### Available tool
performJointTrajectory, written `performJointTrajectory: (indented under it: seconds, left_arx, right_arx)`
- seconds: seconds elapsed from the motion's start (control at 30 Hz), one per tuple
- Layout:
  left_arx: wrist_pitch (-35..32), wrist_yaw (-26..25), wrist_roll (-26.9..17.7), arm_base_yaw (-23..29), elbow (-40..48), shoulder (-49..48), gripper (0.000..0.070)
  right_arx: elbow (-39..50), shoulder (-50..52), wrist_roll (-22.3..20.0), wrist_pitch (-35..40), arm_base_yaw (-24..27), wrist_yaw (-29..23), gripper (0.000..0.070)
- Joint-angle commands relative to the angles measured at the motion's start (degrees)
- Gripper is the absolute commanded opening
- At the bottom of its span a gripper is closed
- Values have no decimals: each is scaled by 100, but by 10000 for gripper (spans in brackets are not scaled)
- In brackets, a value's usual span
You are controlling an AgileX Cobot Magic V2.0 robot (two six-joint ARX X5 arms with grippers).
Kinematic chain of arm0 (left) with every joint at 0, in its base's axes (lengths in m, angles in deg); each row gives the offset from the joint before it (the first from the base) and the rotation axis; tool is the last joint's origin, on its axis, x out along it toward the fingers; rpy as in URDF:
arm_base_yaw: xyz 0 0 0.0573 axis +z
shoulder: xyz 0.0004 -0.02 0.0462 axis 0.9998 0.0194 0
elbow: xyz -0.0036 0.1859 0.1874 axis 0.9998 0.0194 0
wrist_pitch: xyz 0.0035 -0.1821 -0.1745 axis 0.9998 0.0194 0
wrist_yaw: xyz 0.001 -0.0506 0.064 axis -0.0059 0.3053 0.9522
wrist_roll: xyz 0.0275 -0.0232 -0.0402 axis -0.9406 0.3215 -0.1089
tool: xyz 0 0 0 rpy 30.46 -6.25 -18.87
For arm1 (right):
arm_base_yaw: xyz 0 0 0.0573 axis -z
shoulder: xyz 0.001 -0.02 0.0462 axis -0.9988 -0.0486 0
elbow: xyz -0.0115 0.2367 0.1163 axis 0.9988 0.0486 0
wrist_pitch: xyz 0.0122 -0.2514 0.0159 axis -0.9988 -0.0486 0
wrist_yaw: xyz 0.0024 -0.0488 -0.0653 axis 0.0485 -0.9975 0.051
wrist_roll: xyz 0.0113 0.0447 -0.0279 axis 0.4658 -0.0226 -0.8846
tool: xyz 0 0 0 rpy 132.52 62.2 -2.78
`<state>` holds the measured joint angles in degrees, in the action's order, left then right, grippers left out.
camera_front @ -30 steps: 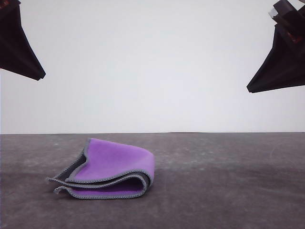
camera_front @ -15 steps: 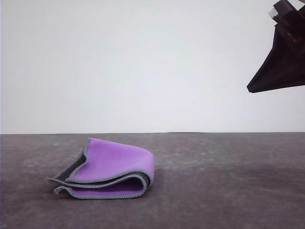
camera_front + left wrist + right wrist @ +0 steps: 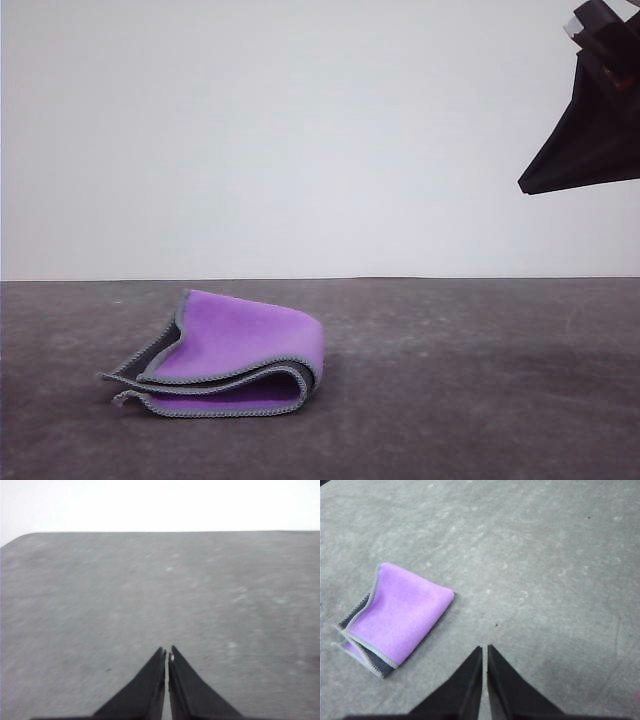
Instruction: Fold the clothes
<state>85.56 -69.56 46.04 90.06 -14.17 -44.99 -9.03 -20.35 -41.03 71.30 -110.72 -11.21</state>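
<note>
Purple fleece, folded over on itself, lying on the grey table (image 3: 480,400). Cloth (image 3: 235,360) at rest, well below and off toward the left-arm side of the right gripper (image 3: 525,185), which hangs high in the front view, clear of everything. In the right wrist view, same gripper (image 3: 484,650) with fingertips pressed almost together, holding nothing, the cloth (image 3: 395,615) ahead of it and apart. Left gripper (image 3: 167,652) likewise pinched to a hairline gap, empty, with bare tabletop ahead of it.

Step in hand, as a judgement: fold apparently made, both arms off the cloth. Layers stacked, purple face up on top, a dark grey strip showing at the open side, grey stitched edging (image 3: 215,385) tracing the doubled edges. Rounded fold on the side nearer the right gripper; open edges on the far side slightly splayed, lower layer sticking out past the upper.

Next move, if any: probably a tidy of those uneven edges or another fold, calling for opened fingers, a descent to the loose corner, a pinch through the layers. Otherwise, simply done.
</note>
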Motion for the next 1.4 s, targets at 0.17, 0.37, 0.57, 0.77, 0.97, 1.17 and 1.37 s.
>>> performJointTrajectory:
  seconds: [0.17, 0.37, 0.57, 0.77, 0.97, 1.17, 1.37]
  left_arx:
    - [-89, 247, 53, 36, 116, -11, 0]
    - [-105, 246, 48, 32, 116, -7, 0]
    - [-106, 246, 48, 32, 116, -7, 0]
    - [-105, 246, 48, 32, 116, -7, 0]
    - [-106, 246, 48, 32, 116, -7, 0]
    - [-107, 246, 48, 32, 116, -7, 0]
    - [-105, 245, 48, 32, 116, -7, 0]
  right_arx:
    - [-57, -20, 42, 85, -24, 0, 14]
    - [-57, -20, 42, 175, -24, 0, 15]
    - [-57, -20, 42, 342, -24, -2, 14]
    - [-57, -20, 42, 350, -24, 0, 14]
    - [-56, 24, -465, 318, -20, -33, 15]
    - [155, 635, -1269, -46, 223, -681, 15]
    - [1010, 1779, -1056, -41, 945, -1518, 14]
